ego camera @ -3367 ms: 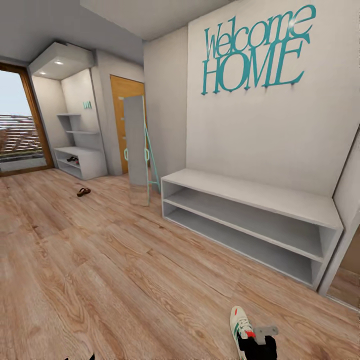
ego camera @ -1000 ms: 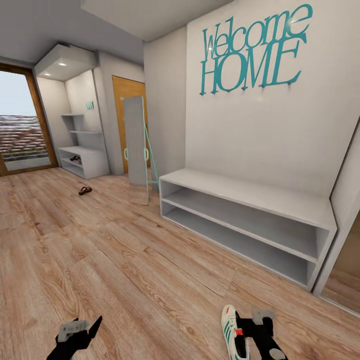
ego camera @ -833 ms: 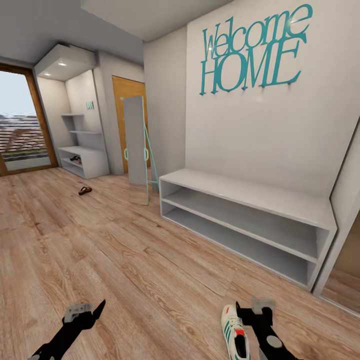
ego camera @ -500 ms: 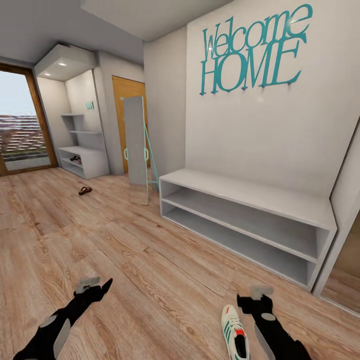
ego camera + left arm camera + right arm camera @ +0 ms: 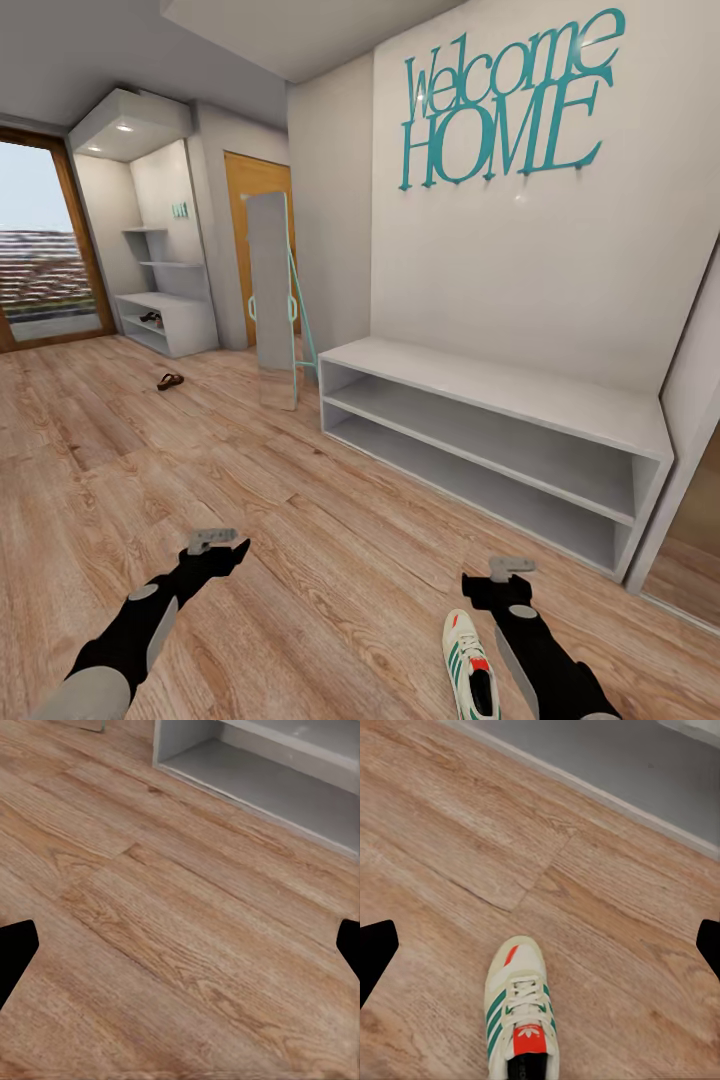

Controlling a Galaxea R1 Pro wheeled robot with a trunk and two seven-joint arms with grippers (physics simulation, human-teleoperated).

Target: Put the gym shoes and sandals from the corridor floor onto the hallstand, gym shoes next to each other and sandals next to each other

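One cream-white, green-striped gym shoe (image 5: 472,673) lies on the near wood-plank floor (image 5: 300,560), one dark-brown sandal (image 5: 169,381) far left; both jaws gape, empty; most remains.

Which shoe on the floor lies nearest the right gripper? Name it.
The cream-white gym shoe with green stripes, just beside the right gripper. The brown sandal lies far off across the floor, near the hallstand.
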